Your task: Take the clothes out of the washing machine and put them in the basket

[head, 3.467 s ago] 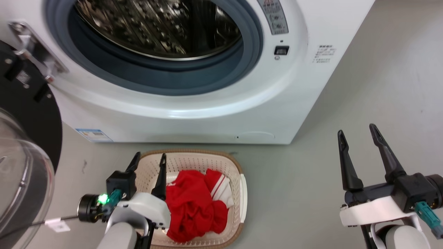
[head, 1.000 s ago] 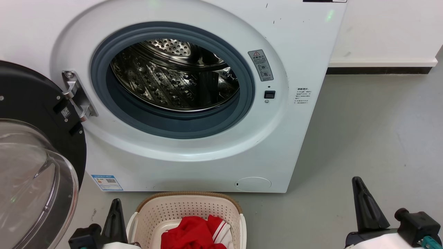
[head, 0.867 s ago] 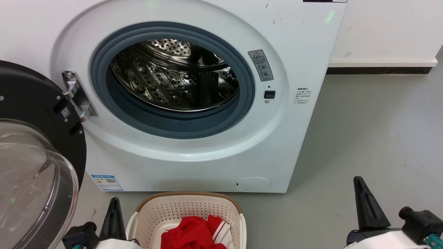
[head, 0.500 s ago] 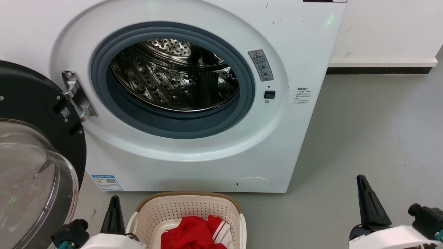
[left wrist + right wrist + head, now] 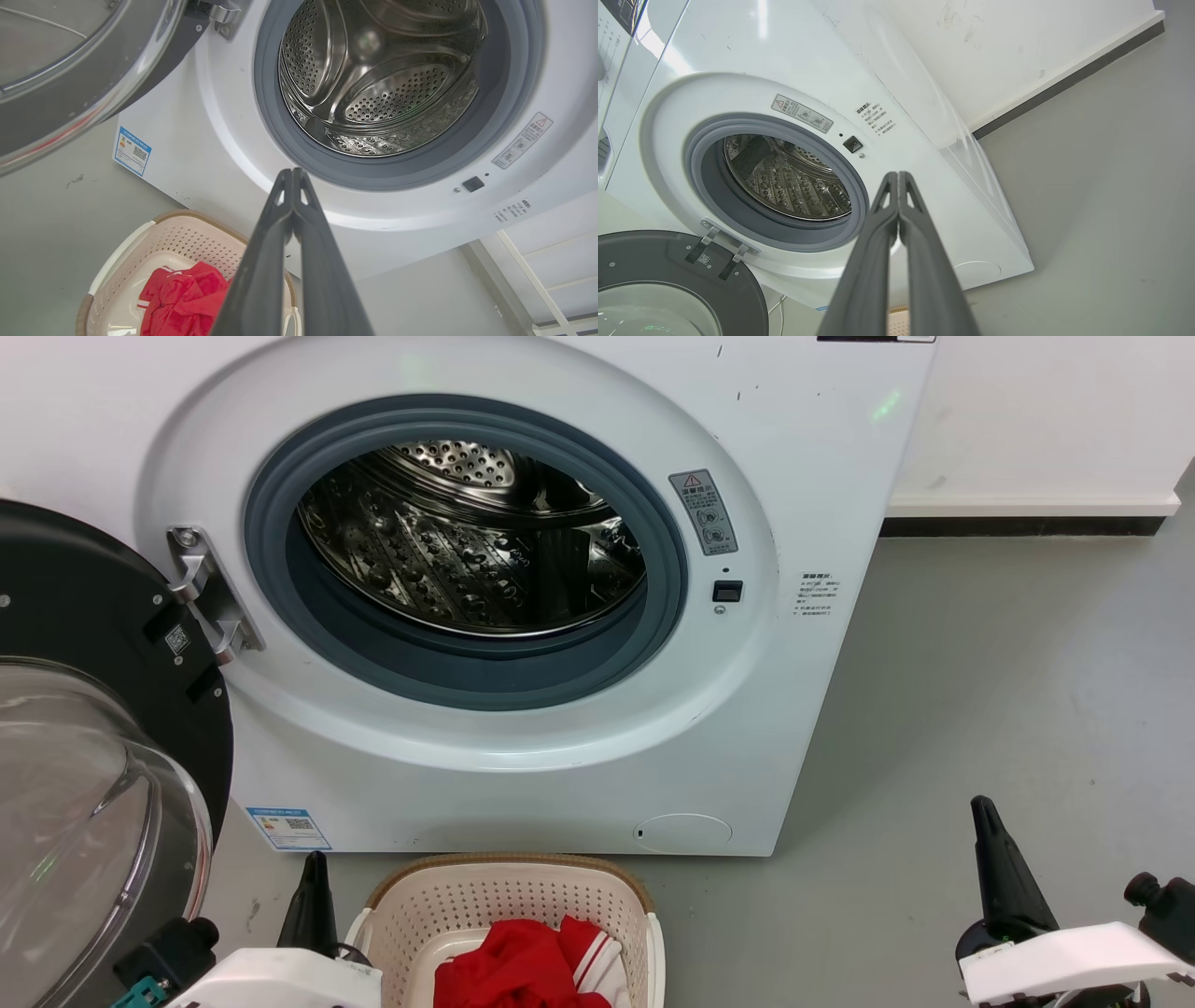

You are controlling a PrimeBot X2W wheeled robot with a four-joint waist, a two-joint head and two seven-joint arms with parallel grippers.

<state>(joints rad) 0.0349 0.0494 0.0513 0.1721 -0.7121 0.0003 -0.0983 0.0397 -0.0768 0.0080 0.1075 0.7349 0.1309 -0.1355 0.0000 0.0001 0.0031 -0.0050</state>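
Clothes, red with a white striped panel, lie bunched in the basket, which stands on the floor just in front of the washing machine. Its drum shows bare steel wherever the views reach, and the door hangs open on the left.

The left gripper has its fingers pressed together on nothing and points up past the basket toward the drum. The right gripper is the same: tips touching, empty.

A few seconds ago the head camera looked down on the basket. The left gripper was then spread over it beside the red heap, and the right one was spread too. The camera has since lifted to face the drum. Over the last second both grippers have barely moved, low in the head view on either side of the basket.

I judge the drop done and the arms pulling back to rest. The task looks finished, unless something hides deep in the drum.
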